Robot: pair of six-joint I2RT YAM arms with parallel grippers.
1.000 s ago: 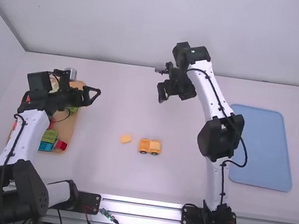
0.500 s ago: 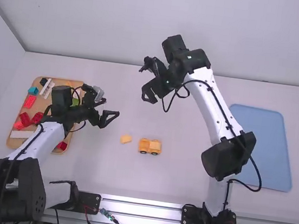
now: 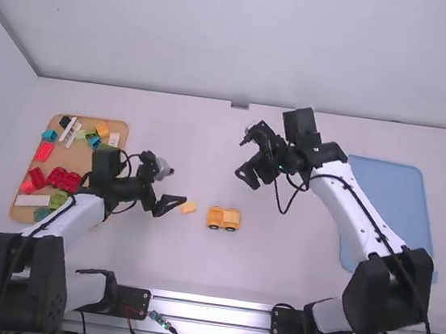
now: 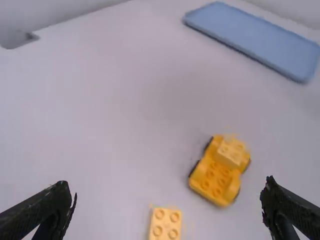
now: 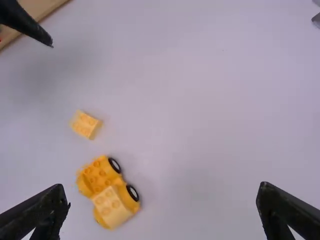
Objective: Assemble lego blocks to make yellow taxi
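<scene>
"What lies on the table?"

"A toy car [image 3: 223,218] of smooth, shiny yellow plastic, with round studs and rounded ends; its black wheels [image 5: 132,193] have pale hubs. A paler, boxy brick [image 5: 111,204] sits on one end. Near the car, apart from it, lies a loose yellow block [image 3: 189,207], rectangular and studded."

"And the arms?"

"The left arm bends at a bulky black elbow, its white forearm slanting inward. Its gripper [image 3: 173,205] is well above the table, short of the loose block, fingers spread and empty. The right arm's elbow juts outward; its forearm angles back toward the middle. The right gripper [image 3: 246,177] is beyond the car, fingers also wide apart, holding nothing."

"At the sides?"

"Left, a tan tray [image 3: 22,214] of coloured bricks; right, a flat blue tray [image 3: 392,184] with rounded corners."
</scene>
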